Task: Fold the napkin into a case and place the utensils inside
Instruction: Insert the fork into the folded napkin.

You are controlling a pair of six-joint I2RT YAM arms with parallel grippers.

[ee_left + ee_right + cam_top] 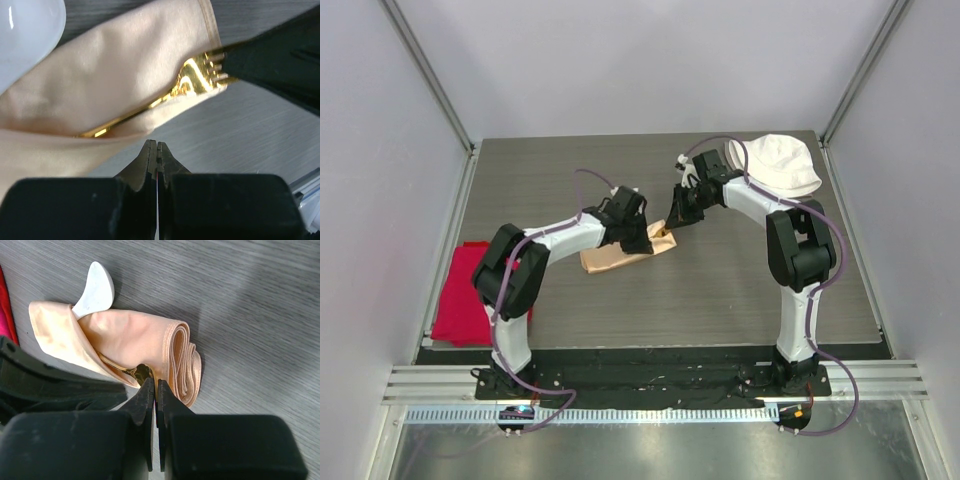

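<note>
Peach-orange, slightly shiny cloth napkin (610, 260), folded into a narrow layered case (135, 340), is lying mid-table (740, 280), a bit left of ctr. Thin gold metal fork (190, 82) is sitting in its fold w/ tines sticking out; small white spoon (95, 287) is poking out the far long side. Right gripper (155, 382) is closed, tips touching the tines, can't tell if pinching. Left gripper (157, 145) is closed on nothing, just beside the case. Bright red cloth (460, 295) is lying by the left edge; white fabric hat (780, 165) is sitting at the far right corner.

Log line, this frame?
peach-orange cloth case: folded; white spoon: partly in; thin gold fork: partly in; left gripper: shut; right gripper: shut on fork
</note>
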